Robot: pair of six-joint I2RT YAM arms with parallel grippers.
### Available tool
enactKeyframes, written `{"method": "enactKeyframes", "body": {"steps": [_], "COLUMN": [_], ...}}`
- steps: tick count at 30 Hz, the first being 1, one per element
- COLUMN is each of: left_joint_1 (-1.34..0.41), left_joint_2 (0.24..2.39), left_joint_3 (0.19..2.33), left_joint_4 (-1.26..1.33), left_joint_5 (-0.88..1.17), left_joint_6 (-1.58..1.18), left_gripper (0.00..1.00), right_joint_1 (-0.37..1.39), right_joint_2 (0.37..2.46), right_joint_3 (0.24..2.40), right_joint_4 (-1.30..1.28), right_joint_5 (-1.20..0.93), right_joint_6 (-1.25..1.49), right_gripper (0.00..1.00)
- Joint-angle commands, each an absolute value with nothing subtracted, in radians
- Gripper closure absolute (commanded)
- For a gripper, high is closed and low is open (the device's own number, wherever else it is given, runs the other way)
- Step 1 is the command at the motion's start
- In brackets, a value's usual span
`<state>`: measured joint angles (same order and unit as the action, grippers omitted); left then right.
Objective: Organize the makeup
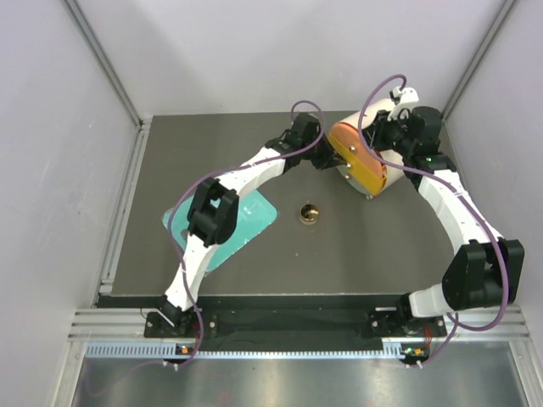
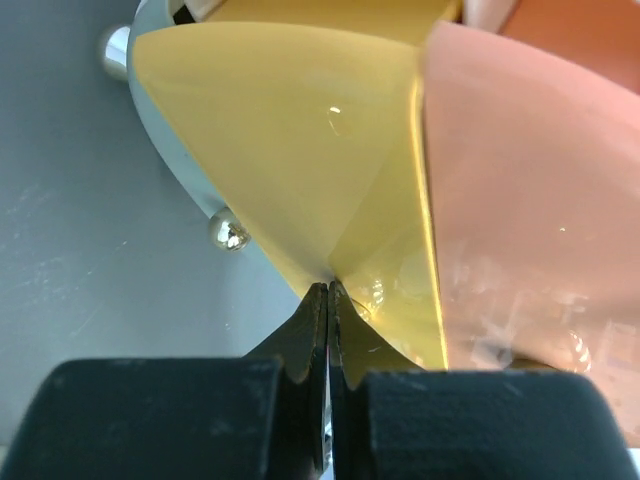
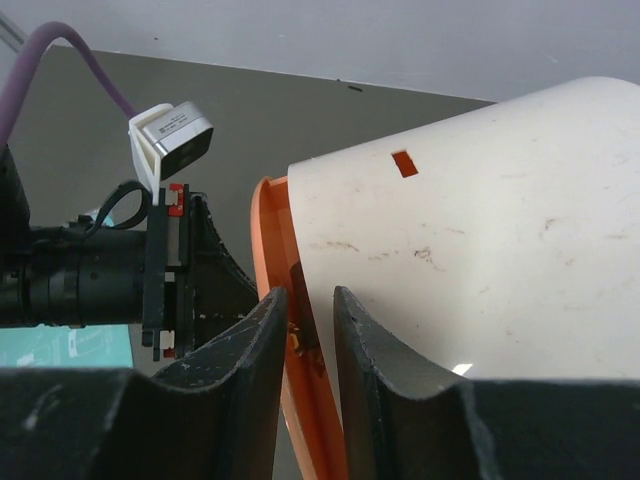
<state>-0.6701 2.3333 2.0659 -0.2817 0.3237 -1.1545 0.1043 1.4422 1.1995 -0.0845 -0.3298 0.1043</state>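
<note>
Of the makeup, a round gold-and-black compact [image 1: 308,213] sits alone on the dark mat, near the middle. Behind it lies the white drum [image 1: 379,146] on its side, its orange-yellow front [image 1: 358,158] facing left. My left gripper [image 1: 326,158] is shut, its tips [image 2: 328,287] pressed against that yellow front [image 2: 290,150] with nothing visible between them. My right gripper [image 3: 311,300] straddles the drum's orange rim [image 3: 268,225] from above. One finger lies on the front side, the other over the white wall [image 3: 480,250], not yet closed on the rim.
A flat teal tray [image 1: 246,220] lies left of centre, partly under the left arm. Small silver ball feet [image 2: 228,232] stick out of the drum's base. Grey walls close in the mat on the left, back and right.
</note>
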Motion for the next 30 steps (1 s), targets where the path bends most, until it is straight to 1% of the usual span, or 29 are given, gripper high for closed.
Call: {"method": "enactKeyframes", "body": {"steps": [1,6,11,13,21,30], "left_joint_1": [-0.680,-0.678,-0.672,-0.672,-0.681,-0.710], "left_joint_2": [2.370,2.370,2.251,2.215,2.151,2.161], "left_joint_3": [2.134,2.123,1.985,1.965,1.971,2.037], "left_joint_4": [-0.107,-0.081,-0.063,-0.054,-0.012,-0.008], "left_joint_5": [0.368,0.382,0.341,0.339,0.383,0.407], "left_joint_6": [-1.221,-1.235,-1.172,-1.154,-1.127,-1.134], "left_gripper": [1.00,1.00,1.00,1.00,1.00,1.00], "right_joint_1": [0.117,0.117,0.117,0.117,0.115,0.104], "right_joint_2": [1.560,1.557,1.519,1.494,1.378,1.344], "right_joint_3": [1.095,1.095,1.088,1.080,1.063,1.111], "right_joint_4": [-0.522,-0.520,-0.517,-0.511,-0.476,-0.485], "right_joint_5": [-0.278,-0.273,-0.244,-0.227,-0.172,-0.097], "right_joint_6": [0.089,0.089,0.092,0.097,0.115,0.127], "right_gripper": [0.72,0.72,0.72,0.72,0.73,0.73]}}
